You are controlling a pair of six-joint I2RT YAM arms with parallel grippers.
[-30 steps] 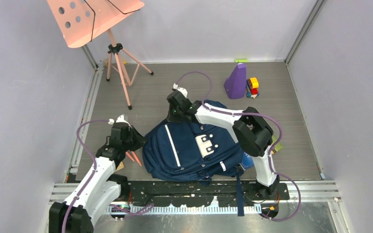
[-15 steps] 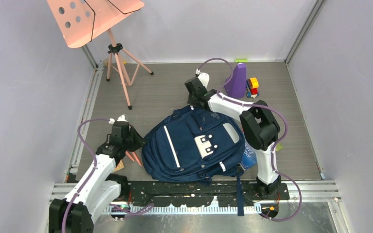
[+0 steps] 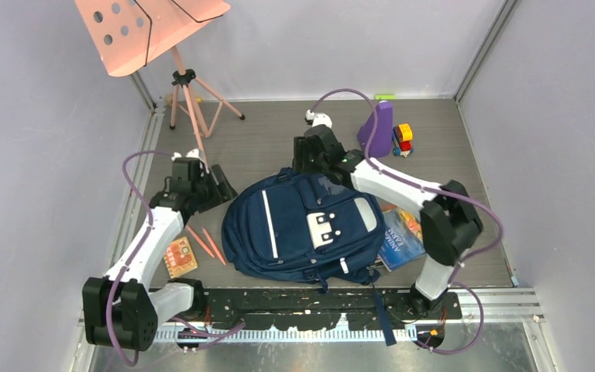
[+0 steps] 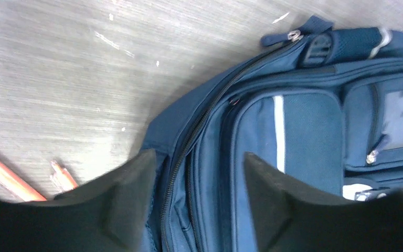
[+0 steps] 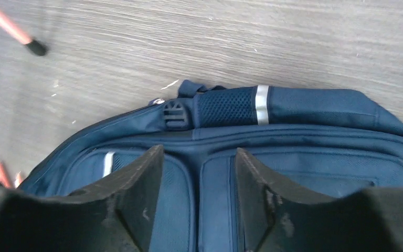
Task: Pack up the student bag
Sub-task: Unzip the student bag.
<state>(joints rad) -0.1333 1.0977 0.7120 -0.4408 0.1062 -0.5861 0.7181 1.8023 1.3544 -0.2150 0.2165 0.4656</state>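
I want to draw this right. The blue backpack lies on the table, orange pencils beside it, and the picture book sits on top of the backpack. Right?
Not quite. The picture book is not on top of the backpack; it lies on the table beside it, on the side away from the orange pencils. The top external view shows this. The rest is right.

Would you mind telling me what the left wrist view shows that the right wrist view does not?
Only the left wrist view shows the long zipper running down the side of the student bag and a small front pocket pull. Only the right wrist view shows a black-tipped pink stand leg on the table. Both show the bag's mesh top handle, orange pencils (barely visible in the right view), and an open gripper at the bag: the left gripper and the right gripper.
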